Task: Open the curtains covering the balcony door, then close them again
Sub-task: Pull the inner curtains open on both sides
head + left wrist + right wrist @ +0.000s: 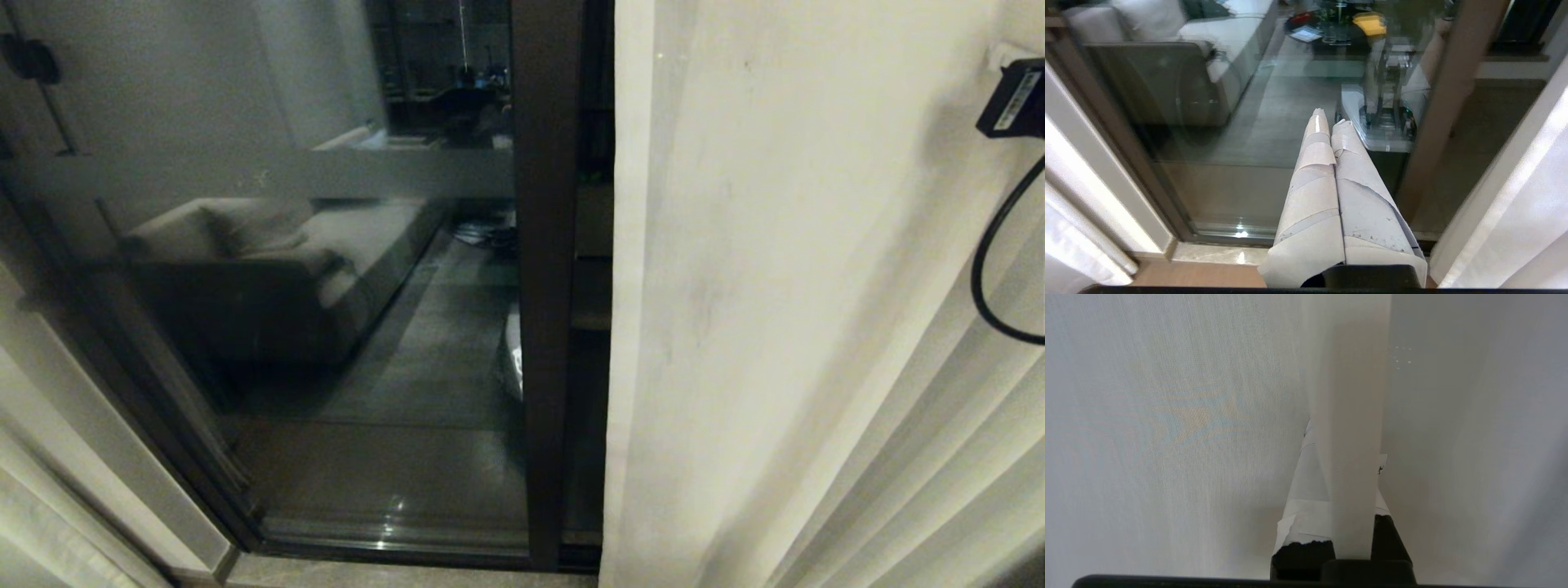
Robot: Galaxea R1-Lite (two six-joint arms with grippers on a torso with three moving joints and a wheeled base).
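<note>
Two curtain panels show in the head view: the right curtain [775, 327] fills the right side, and only a thin strip of the left curtain [49, 490] peeks in at the lower left corner, the rest cut off. Between them stands the balcony door [545, 286], one dark frame post and dark glass. The glass is hard to see through; it mirrors a sofa [245, 269] and a floor, all dim.

One claw is at work. The right gripper [1345, 457] is pinched shut on a fold of the right curtain. That fold runs straight down between its two taped fingers [1306, 486] and hides most of one of them. Cloth is all around this claw, so nothing else can be seen near it.

One claw is idle. The left gripper [1329, 122] has its two taped fingers pressed together with nothing in them. It points at the door glass, with the frame post beside it and curtain cloth farther out on both sides.

One black box with a cable [1012, 98] sits at the head view's right edge, partly cut off.
</note>
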